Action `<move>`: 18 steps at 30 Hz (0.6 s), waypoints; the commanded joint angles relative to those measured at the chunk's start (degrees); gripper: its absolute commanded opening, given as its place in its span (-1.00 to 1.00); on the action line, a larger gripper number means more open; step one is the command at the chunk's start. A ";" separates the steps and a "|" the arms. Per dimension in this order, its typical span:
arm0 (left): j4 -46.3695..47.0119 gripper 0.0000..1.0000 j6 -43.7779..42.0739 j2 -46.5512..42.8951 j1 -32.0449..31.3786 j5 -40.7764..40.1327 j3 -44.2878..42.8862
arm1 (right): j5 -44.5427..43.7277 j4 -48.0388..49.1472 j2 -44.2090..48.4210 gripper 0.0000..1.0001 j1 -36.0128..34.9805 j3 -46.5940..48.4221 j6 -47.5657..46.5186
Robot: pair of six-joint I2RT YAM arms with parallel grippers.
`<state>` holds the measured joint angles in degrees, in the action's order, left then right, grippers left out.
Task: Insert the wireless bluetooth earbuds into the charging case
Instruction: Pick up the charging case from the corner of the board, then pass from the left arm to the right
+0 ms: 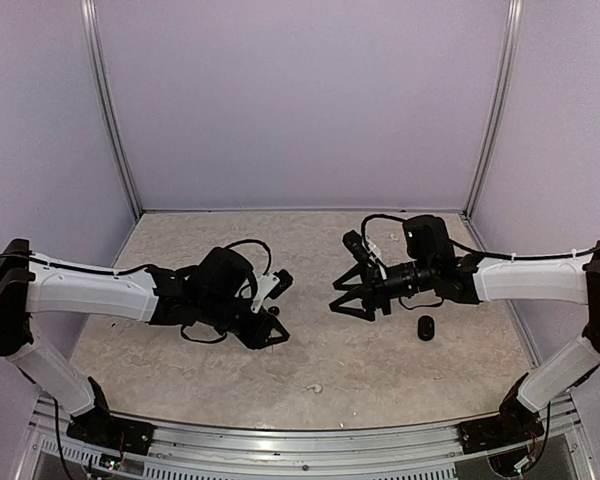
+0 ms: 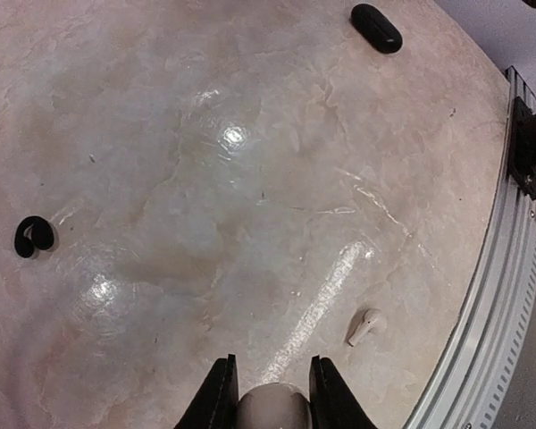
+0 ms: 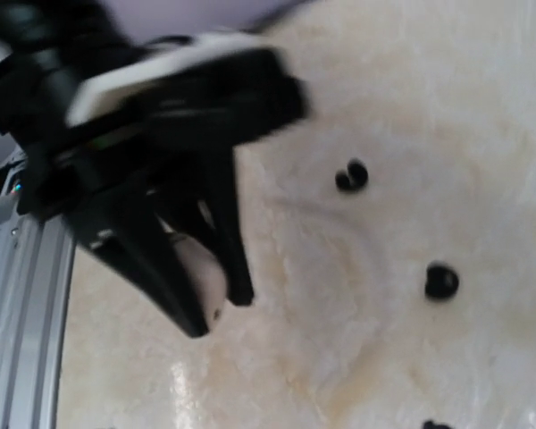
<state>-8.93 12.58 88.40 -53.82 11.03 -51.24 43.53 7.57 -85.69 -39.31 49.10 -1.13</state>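
Two black earbuds [image 3: 351, 176] [image 3: 441, 281] lie apart on the marbled table; the left wrist view shows one black earbud [image 2: 33, 237] at its left. The black pebble-shaped charging case [image 1: 425, 327] [image 2: 376, 27] lies closed on the table, right of my right gripper [image 1: 352, 308]. That gripper hovers open and empty, and only the tips of its own fingers show in the right wrist view. My left gripper [image 1: 270, 335] [image 2: 271, 359] is shut on a white pebble-shaped case [image 2: 272, 407] [image 3: 199, 273], held low over the table.
A white stemmed earbud [image 2: 366, 326] [image 1: 315, 388] lies near the front of the table. The aluminium rail [image 2: 482, 340] runs along the near edge. Purple walls enclose the table on three sides.
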 commanded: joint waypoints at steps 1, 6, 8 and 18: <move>2.04 -0.54 -0.98 -2.40 3.04 12.19 -1.43 | -2.85 5.22 6.25 0.49 -3.92 -4.46 -7.39; 0.04 -0.54 -1.90 -2.45 3.08 17.56 -4.78 | -9.52 5.52 7.27 0.51 -10.71 -5.74 -14.48; 0.20 -0.53 -2.33 -2.94 2.79 20.41 -5.06 | -12.61 7.11 8.42 0.51 -12.66 -6.91 -16.70; 3.15 -0.50 -0.48 -3.35 1.44 27.96 -5.80 | -23.11 14.03 11.70 0.60 -20.46 -9.44 -24.99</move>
<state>-8.21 11.53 85.93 -51.44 34.57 -54.96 25.39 16.71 -75.07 -57.58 40.66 -21.61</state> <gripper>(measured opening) 0.258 0.791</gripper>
